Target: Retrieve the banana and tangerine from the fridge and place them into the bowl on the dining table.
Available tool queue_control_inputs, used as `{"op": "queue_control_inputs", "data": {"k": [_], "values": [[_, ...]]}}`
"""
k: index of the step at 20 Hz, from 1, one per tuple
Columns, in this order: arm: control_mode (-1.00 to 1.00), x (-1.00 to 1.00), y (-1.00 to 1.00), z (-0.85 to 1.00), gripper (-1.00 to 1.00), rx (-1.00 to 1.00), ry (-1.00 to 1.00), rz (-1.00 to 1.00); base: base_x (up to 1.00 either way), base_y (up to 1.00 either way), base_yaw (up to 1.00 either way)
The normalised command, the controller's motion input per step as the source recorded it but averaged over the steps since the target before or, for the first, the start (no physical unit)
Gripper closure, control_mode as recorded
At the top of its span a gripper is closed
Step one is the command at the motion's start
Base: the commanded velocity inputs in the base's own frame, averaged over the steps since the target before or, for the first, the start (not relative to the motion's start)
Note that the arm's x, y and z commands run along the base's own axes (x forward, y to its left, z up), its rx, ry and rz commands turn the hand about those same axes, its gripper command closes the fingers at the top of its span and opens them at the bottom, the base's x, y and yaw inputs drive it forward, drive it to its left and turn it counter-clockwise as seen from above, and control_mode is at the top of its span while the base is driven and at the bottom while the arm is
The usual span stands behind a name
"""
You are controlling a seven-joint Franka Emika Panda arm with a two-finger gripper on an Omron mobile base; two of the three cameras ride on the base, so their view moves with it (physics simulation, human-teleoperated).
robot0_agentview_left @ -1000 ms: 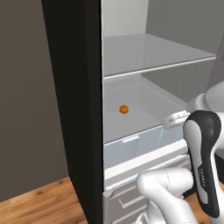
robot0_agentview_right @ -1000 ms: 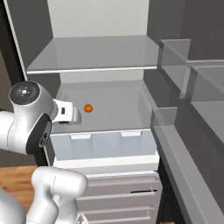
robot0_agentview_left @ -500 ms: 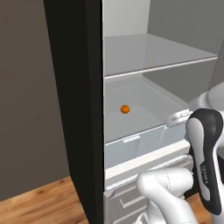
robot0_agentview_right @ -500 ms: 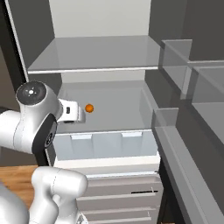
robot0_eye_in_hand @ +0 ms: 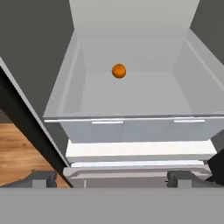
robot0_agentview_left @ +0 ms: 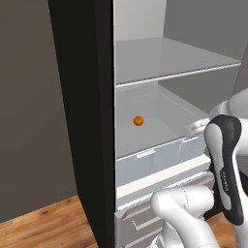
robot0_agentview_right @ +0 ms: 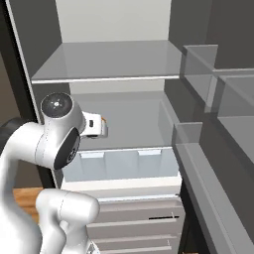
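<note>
Soft, even light (slightly blurred render)

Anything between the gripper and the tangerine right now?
Nothing visible. In the hand view the open gripper looks straight into the open fridge; the tangerine sits alone on the pale shelf floor, past the shelf's low front lip, which the fingers would have to clear.

The arm's hand has moved further toward the tangerine in the fridge.
</note>
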Motion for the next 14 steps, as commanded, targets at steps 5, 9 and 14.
{"op": "queue_control_inputs", "data": {"k": [5, 9, 14], "values": [[-1.0, 0.45, 0.0, -0.34, -1.0, 0.0, 0.0, 0.03, 0.0, 0.0, 0.0], [-1.0, 0.45, -0.02, -0.39, -1.0, 0.0, 0.0, 0.02, 0.0, 0.0, 0.0], [-1.0, 0.53, -0.02, -0.21, -1.0, 0.0, 0.0, 0.04, 0.0, 0.0, 0.0]]}}
